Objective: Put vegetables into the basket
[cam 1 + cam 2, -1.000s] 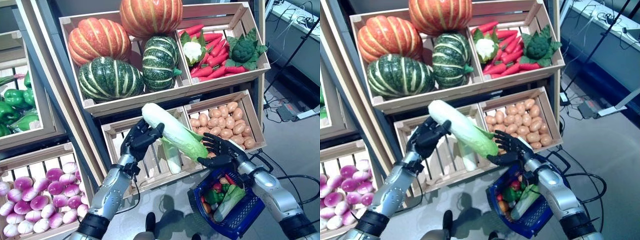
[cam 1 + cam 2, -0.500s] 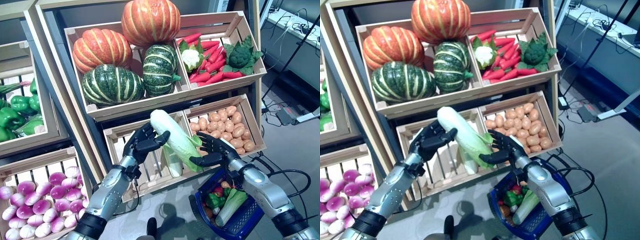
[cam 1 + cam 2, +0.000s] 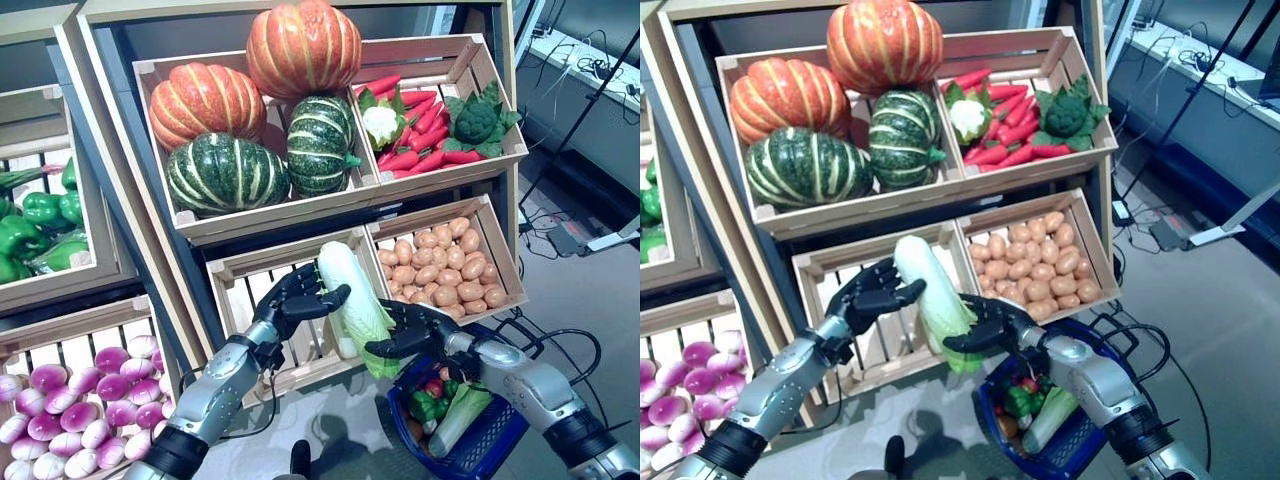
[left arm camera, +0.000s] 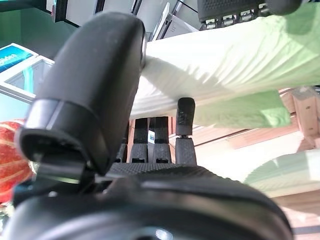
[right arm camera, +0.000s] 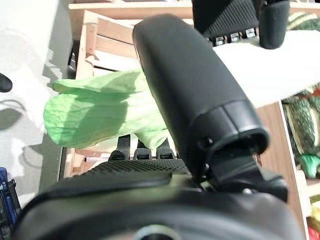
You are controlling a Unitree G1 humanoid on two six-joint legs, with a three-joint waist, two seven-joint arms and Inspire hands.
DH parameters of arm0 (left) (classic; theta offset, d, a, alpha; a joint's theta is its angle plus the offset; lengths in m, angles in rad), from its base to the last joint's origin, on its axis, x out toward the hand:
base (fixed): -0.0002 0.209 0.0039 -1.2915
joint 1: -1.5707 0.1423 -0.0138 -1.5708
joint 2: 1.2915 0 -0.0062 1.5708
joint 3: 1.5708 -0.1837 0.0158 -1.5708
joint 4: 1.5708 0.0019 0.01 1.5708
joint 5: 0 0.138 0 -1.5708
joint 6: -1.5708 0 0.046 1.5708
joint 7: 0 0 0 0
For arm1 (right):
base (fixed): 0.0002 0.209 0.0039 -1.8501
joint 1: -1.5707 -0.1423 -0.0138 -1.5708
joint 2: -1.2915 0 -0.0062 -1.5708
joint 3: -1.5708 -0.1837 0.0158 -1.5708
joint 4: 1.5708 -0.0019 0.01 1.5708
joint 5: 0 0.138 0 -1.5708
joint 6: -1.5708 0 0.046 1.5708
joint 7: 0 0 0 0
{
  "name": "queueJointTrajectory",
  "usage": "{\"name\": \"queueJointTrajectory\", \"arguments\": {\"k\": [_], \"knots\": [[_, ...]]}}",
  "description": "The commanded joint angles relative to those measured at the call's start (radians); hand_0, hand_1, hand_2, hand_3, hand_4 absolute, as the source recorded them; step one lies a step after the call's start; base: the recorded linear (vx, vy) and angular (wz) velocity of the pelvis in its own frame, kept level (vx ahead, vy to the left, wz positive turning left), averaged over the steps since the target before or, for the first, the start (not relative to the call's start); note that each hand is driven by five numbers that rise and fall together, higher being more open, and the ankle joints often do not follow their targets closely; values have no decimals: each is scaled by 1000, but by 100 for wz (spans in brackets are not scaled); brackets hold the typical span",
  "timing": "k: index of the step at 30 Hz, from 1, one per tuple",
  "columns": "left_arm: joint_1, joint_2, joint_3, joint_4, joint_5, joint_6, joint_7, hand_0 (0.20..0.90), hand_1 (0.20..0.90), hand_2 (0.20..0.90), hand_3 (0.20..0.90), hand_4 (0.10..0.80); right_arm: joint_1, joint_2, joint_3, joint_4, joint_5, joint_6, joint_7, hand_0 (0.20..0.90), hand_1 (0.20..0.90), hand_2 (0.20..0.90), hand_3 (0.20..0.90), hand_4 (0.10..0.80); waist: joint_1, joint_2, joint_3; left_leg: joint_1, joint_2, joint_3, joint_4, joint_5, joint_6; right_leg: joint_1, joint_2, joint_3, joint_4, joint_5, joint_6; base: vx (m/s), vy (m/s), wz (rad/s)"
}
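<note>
Left hand (image 3: 296, 300) curled round white stalk end of napa cabbage (image 3: 352, 303); right hand (image 3: 413, 329) is open at its green leafy end. Cabbage held in air, tilted, before slatted wooden crate (image 3: 245, 272), leafy tip just above near rim of blue basket (image 3: 490, 443). Potato crate (image 3: 505, 265) beside.

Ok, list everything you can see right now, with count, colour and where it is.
Napa cabbages: three, white and green, one held in the left hand before the slatted crate, one in that crate, one in the basket.
Basket: one, blue, low at right, already holding vegetables.
Pumpkins: two orange, two striped green, top left crate.
Red peppers: many, top right crate, with a cauliflower and a broccoli.
Potatoes: many, brown, lower right crate.
Green peppers: several, far left crate.
Purple-white bulbs: many, bottom left crate.
Left hand: curled on the cabbage's white end.
Right hand: open at its leafy end.
</note>
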Motion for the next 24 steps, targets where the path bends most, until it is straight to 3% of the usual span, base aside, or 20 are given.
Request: {"name": "queueJointTrajectory", "arguments": {"k": [1,13,14,15,24], "knots": [[-132,-53,-1,-34,-85,-112,-83,300,300,300,300,400,-99,62,89,-40,172,-27,126,900,900,900,900,800,15,-31,-87,93,8,26,1,-140,-15,-53,-73,23,-31,141,22,0,0,0],[-121,-66,-6,-42,-111,-105,-64,300,300,300,300,400,-83,116,98,-15,278,-10,45,900,900,900,900,800,17,-32,-87,96,7,16,1,-140,-18,-49,-75,28,-33,140,23,0,0,0],[-121,-67,-5,-43,-110,-105,-65,300,300,300,300,400,-82,116,97,-16,278,-8,45,420,420,420,420,480,17,-32,-87,96,8,16,1,-140,-18,-49,-74,28,-32,140,23,0,0,0],[-118,-69,-2,-42,-108,-102,-70,300,300,300,300,400,-79,117,93,-20,276,-10,37,300,300,300,300,400,18,-32,-87,96,8,16,1,-140,-18,-49,-75,28,-32,140,23,0,0,0],[-103,-63,1,-42,-98,-91,-86,300,300,300,300,400,-57,116,91,-22,276,-30,51,300,300,300,300,400,19,-30,-86,97,6,12,1,-141,-20,-45,-73,28,-34,139,22,0,0,0]]}}
